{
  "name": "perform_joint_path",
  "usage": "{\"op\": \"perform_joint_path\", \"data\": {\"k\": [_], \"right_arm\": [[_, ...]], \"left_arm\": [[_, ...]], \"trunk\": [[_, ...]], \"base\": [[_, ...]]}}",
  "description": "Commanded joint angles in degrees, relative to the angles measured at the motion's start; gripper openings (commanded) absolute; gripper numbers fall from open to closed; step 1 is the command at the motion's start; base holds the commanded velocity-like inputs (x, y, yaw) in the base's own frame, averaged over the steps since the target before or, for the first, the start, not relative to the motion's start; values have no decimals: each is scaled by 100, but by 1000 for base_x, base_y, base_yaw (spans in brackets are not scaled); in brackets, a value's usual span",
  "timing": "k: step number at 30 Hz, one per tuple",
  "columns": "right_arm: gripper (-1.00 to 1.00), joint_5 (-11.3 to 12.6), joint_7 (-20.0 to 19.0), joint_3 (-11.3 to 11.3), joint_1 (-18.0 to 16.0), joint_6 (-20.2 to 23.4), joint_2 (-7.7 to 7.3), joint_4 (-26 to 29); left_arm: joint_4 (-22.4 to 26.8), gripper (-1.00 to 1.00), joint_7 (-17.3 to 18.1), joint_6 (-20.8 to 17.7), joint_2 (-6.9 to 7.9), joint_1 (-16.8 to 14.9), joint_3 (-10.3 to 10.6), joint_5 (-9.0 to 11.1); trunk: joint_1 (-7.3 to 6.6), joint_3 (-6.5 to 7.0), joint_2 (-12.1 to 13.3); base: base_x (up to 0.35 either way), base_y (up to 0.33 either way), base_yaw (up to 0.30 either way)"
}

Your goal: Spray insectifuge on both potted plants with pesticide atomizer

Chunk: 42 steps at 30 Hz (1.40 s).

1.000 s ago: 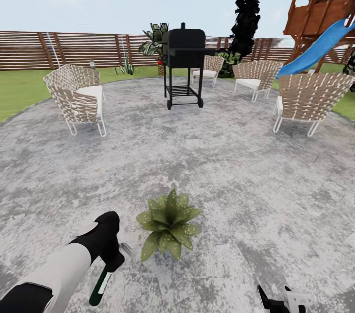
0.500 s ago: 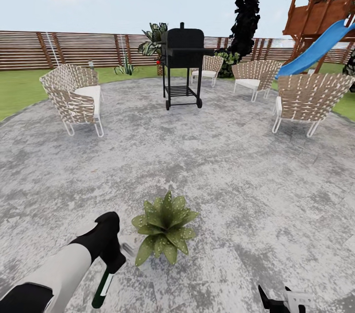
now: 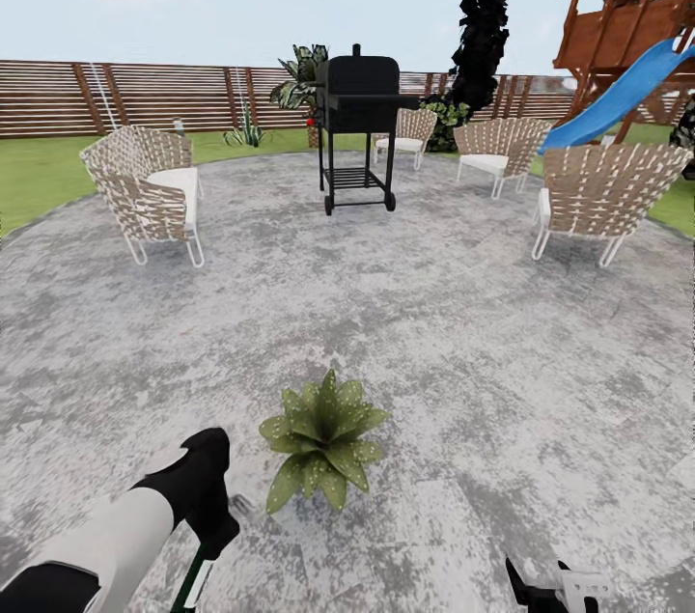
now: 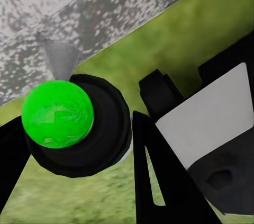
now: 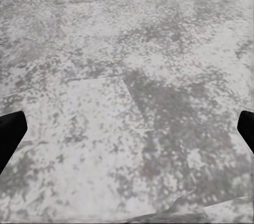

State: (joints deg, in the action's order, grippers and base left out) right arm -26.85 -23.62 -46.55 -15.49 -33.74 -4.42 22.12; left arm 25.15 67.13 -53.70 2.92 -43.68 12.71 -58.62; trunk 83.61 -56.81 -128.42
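One potted plant, a low rosette of speckled green leaves, sits on the grey patio just ahead of me. My left gripper hangs down beside it on its left, shut on the pesticide atomizer, whose dark green body and white label run off the head view's bottom edge. In the left wrist view the atomizer appears end-on as a bright green knob in a black ring between the black fingers. My right gripper is low at the right, open over bare paving. The other potted plant is out of view.
A black grill stands mid-patio. Woven chairs ring it: one at the left, one at the right, two farther back. Behind are the slatted fence, a blue slide and lawn.
The view has shifted slightly, so the plant sits a little further left. My left arm has sunk lower, taking the atomizer further down past the frame's edge. The right gripper is unchanged.
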Motion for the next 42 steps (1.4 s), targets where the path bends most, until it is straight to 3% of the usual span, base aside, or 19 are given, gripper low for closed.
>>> {"op": "perform_joint_path", "data": {"k": [1,13,17,19,21,23,25,29,32,34,37,39,42], "right_arm": [[100,-23,-46,-48,-7,-19,2,-3],[100,-33,-51,-44,-7,-19,2,-6],[100,-47,-62,-39,-7,-19,5,-6],[100,-48,-63,-38,-7,-19,3,-6],[100,-47,-64,-38,-7,-19,3,-6],[100,-59,-69,-37,-7,-19,2,-6],[100,-64,-76,-26,-7,-17,2,2],[100,-68,-93,-3,-7,-15,-9,34],[100,-74,-121,2,-7,-12,-49,74],[100,-162,-341,382,-7,-4,-60,319],[100,-244,-718,1211,-2,108,-54,955],[100,-253,-794,1506,0,283,-24,1197],[100,-212,-783,1598,-96,265,-3,1197]], "left_arm": [[24,-100,53,-39,-5,-1,29,-44],[115,-100,-59,11,-30,-7,4,-16],[158,-100,-202,878,8,7,-115,122],[200,-100,-291,1088,16,45,-310,343],[218,-100,-477,1564,20,68,-588,609],[175,-100,-703,2335,17,79,-903,852],[155,-100,-785,2710,16,89,-1092,1027],[86,-100,-820,3215,14,172,-1213,1461],[67,-100,-830,3733,1,263,-1227,1643],[9,-100,-833,3932,2,284,-1234,1704],[-107,-100,-833,3988,-1,289,-1235,1821],[-125,-100,-833,3995,-2,289,-1236,1880],[-186,-100,-845,3898,97,287,-1198,1765]], "trunk": [[-4,-5,-3],[-4,-5,-3],[-4,-5,-3],[-4,-5,-3],[-4,-5,-3],[-4,-5,-3],[-4,-5,-3],[-4,-5,-3],[-4,-5,-3],[-4,-5,-3],[-4,-5,-3],[-4,-5,-3],[-4,-5,-3]], "base": [[-302,0,0],[-292,-131,0],[-276,-173,0],[-277,-170,0],[-278,-167,0],[-278,-167,0],[-279,-166,0],[-280,-164,0],[-280,-160,0],[-246,-120,0],[-78,-35,0],[-20,-9,0],[0,0,0]]}}
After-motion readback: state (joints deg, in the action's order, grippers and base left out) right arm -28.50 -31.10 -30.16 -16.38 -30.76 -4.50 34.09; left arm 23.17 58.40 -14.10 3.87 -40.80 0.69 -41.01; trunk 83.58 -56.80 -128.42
